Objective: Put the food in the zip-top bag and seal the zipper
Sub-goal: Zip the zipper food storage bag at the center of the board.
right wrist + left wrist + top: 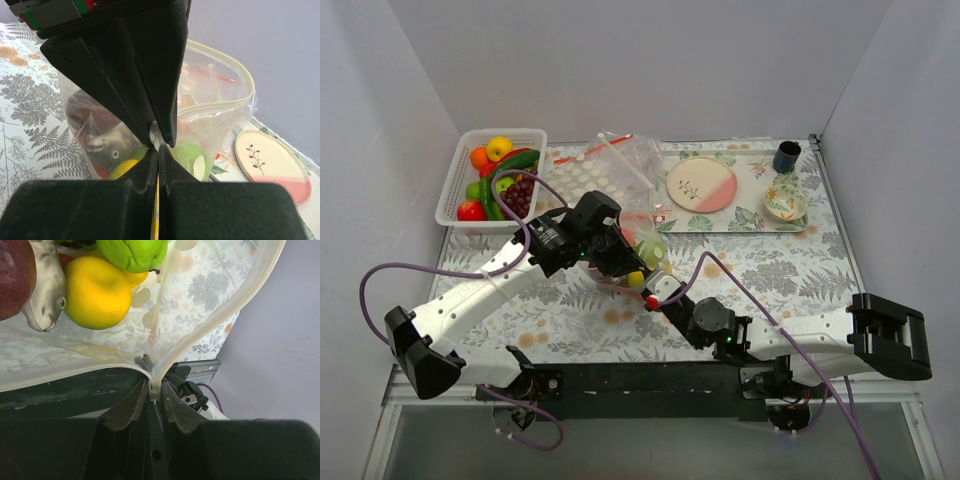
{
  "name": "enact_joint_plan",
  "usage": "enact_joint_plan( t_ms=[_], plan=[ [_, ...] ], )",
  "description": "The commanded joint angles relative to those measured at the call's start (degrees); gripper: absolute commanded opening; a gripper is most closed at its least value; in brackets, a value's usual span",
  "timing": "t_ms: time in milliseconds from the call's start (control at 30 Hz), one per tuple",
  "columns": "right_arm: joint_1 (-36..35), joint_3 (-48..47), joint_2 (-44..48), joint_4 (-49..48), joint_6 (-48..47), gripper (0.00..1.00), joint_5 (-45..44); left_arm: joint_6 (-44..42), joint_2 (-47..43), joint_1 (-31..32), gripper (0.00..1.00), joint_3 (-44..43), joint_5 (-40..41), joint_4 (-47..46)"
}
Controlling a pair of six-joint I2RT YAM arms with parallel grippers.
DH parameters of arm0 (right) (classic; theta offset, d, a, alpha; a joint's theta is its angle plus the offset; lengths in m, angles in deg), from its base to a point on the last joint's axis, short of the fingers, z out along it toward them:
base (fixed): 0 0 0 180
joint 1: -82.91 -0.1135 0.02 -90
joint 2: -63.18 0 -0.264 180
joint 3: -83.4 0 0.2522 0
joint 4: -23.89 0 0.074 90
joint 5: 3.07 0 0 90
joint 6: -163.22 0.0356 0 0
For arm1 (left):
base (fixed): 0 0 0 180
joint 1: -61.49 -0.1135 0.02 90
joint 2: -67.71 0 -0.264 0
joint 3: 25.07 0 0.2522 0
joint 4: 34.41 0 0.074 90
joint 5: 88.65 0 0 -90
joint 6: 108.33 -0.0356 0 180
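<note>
The zip-top bag point(638, 245) stands mid-table, clear with white dots; its mouth strip point(235, 300) looks pale cream here. Inside are a grey fish point(45, 290), a yellow round point(97, 290), a green fruit point(132, 252) and a dark red round point(15, 275). My left gripper point(620, 262) is shut on the zipper strip's end point(154, 386). My right gripper point(653, 296) is shut on the same bag corner point(159, 142), just below the left fingers point(125, 75). The rest of the mouth gapes open point(220, 105).
A white slatted basket point(455, 190) at back left holds more toy food, with grapes point(518, 195) and an orange point(480, 157). A second crinkly bag point(620, 155) with red strips lies behind. A tray point(740, 222) holds a pink plate point(701, 185), bowl point(786, 197) and dark cup point(786, 155).
</note>
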Motion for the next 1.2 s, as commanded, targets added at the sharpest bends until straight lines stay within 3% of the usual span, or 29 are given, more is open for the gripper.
enact_joint_plan(
  t_ms=[0, 433, 1167],
  plan=[
    [-0.8, -0.3, 2.7, -2.0, 0.2, 0.01, 0.4, 12.2, -2.8, -0.2, 0.0, 1.7, -2.0, -1.2],
    [-2.7, 3.2, 7.4, -0.3, 0.9, 0.01, -0.7, 9.3, -2.0, -5.0, 0.0, -0.2, -3.0, -0.8],
    [-4.3, 5.7, 16.5, 6.8, 4.8, 0.01, -2.8, -0.9, 6.6, -21.2, 0.0, -9.4, -5.9, -1.4]
  ],
)
